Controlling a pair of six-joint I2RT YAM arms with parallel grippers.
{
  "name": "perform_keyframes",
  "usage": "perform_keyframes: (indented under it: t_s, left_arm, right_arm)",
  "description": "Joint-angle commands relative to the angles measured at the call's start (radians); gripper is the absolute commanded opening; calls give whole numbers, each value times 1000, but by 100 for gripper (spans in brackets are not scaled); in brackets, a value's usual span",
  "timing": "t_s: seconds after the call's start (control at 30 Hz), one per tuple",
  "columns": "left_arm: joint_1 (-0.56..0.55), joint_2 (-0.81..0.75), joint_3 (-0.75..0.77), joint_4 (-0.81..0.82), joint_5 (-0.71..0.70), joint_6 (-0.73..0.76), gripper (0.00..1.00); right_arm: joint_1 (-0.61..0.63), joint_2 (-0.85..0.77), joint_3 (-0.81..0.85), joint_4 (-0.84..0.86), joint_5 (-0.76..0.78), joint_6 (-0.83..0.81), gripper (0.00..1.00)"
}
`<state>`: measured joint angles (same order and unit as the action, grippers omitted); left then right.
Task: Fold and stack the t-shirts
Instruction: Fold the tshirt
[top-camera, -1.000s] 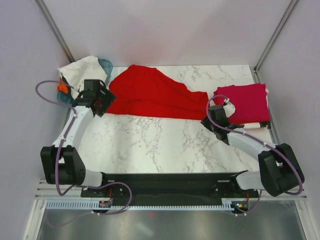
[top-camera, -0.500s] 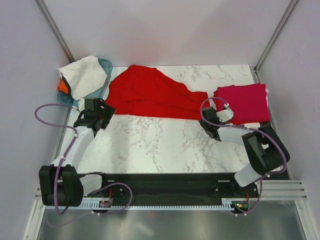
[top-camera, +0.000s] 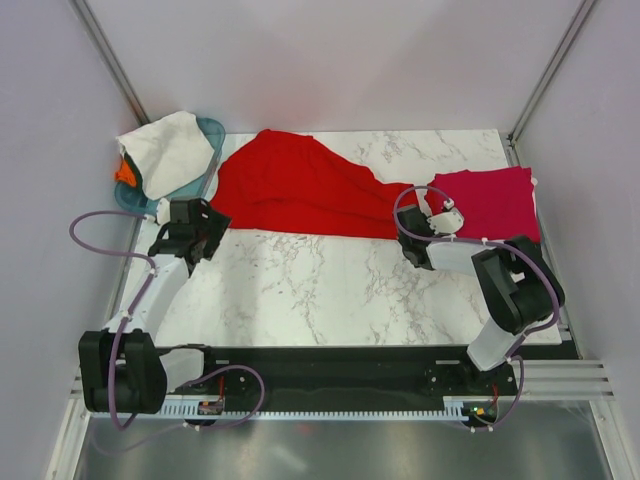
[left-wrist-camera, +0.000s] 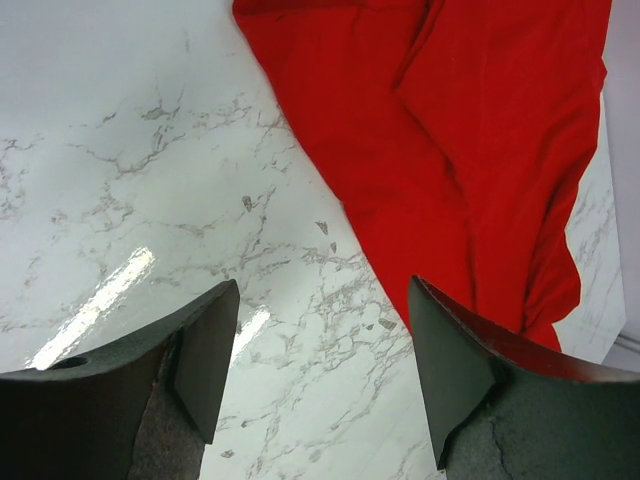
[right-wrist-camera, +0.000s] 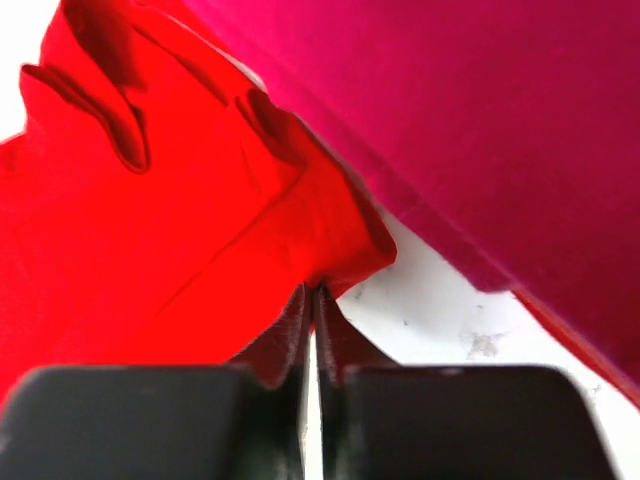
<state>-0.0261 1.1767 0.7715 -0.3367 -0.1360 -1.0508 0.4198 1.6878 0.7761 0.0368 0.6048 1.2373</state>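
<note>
Since a moment ago the right arm has curled in tighter toward the middle right of the top view, while the left arm has barely shifted. At the upper left, the white t-shirt (top-camera: 165, 150) is heaped over the teal basket (top-camera: 213, 131). Just below it, the left gripper (left-wrist-camera: 320, 370) hangs with its jaws spread wide above the bare marble table (top-camera: 300, 290). The near edge of the bright red t-shirt (top-camera: 300, 190) lies just beyond its right finger. That shirt is spread across the upper centre. At its right end, the right gripper (right-wrist-camera: 312, 300) is pinched closed on a corner of the red cloth. The folded crimson-pink t-shirt (top-camera: 495, 200) lies just beside it at the right edge.
</note>
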Motion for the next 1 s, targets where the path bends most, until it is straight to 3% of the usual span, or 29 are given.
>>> perform_keyframes:
  t_s: [0.0, 0.2, 0.53, 0.63, 0.97]
  left_arm:
    - [3, -14, -11, 33, -50, -34, 75]
    - [3, -2, -37, 41, -44, -52, 74]
    - [3, 20, -133, 137, -31, -61, 71]
    - [3, 35, -173, 194, -28, -63, 65]
    - [3, 145, -221, 404, -27, -45, 64]
  right_arm:
    - [4, -5, 35, -35, 35, -13, 3]
    - [30, -120, 19, -142, 24, -62, 0]
    - [34, -475, -254, -213, -109, -91, 0]
    - [33, -551, -322, -247, -120, -91, 0]
    - [31, -764, -463, -316, -188, -91, 0]
